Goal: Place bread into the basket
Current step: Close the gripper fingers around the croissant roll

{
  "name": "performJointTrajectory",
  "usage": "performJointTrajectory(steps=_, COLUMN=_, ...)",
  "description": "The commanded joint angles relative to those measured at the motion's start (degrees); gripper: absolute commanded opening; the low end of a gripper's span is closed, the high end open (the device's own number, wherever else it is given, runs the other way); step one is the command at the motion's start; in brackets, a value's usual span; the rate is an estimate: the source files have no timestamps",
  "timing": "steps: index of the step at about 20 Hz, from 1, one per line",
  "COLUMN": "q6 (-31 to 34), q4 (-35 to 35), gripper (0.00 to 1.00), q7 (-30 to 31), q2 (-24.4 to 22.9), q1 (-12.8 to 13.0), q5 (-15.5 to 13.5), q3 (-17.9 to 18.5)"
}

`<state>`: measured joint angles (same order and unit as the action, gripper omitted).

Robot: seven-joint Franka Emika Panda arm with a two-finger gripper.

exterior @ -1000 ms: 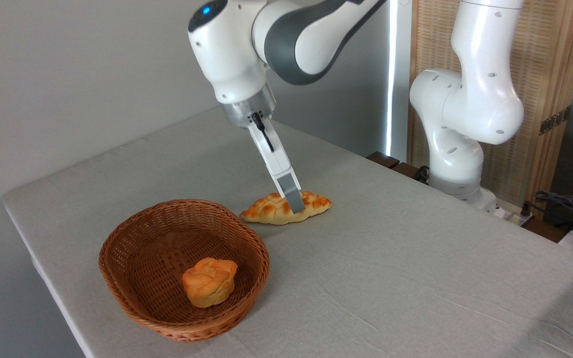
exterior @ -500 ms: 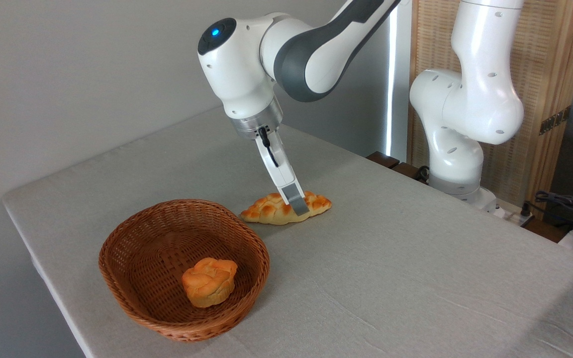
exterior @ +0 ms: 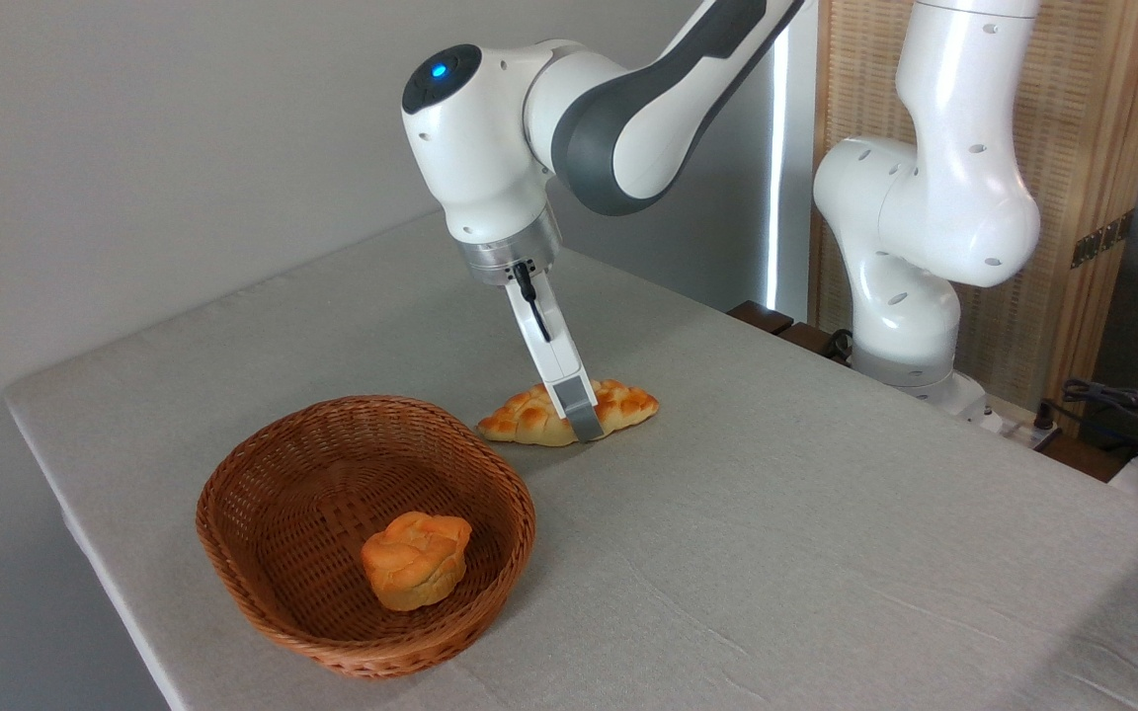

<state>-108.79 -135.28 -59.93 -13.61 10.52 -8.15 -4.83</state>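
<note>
The long, flat, braided loaf of pale golden bread with orange-brown toasted bumps (exterior: 569, 416) is observed lying on the grey cloth-covered table (exterior: 826, 533), slightly below the frame's centre. It is located just beyond the far rim of the oval, brown woven wicker basket (exterior: 263, 583), which occupies the lower left of the frame; a narrow strip of table is visible between the two, so they are judged to be apart. The loaf is not raised; its underside appears to rest fully on the table.

The white robot arm's end effector (exterior: 581, 423) is positioned low over the middle of the loaf, tilted so that it descends from the upper left. Only the near grey-tipped finger (exterior: 581, 413) is seen, crossing the front of the loaf with its tip at table level. The far finger is hidden behind, so it cannot be determined whether the jaws are wide, narrow, or already pressed onto the bread.

Inside the basket, a small, round, knotted orange bun (exterior: 416, 558) is noted toward the near right wall. The remainder of the basket floor is unoccupied.

Progress is assessed as early: the approach to the loaf appears complete, while a confirmed grasp, the lift, the transfer toward the lower left and the release into the basket are all outstanding. The unoccupied floor at the basket's left side is judged sufficient for the loaf.
</note>
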Motion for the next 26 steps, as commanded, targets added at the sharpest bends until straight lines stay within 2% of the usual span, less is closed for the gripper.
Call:
performJointTrajectory(steps=1, q6=-2.0, q4=-0.9, gripper=0.52, q7=-1.2, q2=-0.6, q1=0.0, q5=-1.3, q3=0.3)
performJointTrajectory(steps=3, q6=-2.4, q4=-0.9, gripper=0.31, q7=-1.2, q2=-0.6, q1=0.0, q5=-1.3, q3=0.3)
performJointTrajectory(steps=15, q6=-2.3, q4=-0.9, gripper=0.30, q7=-0.9, q2=-0.2, q1=0.0, q5=-1.3, q3=0.3)
performJointTrajectory(steps=20, q6=-0.3, q4=-0.6, gripper=0.30, q7=2.7, q2=-1.4, q1=0.0, q5=-1.3, q3=0.3)
performJointTrajectory(steps=26, q6=1.8, q4=0.1, gripper=0.32, q7=3.1, q2=-2.0, q1=0.0, q5=-1.3, q3=0.4)
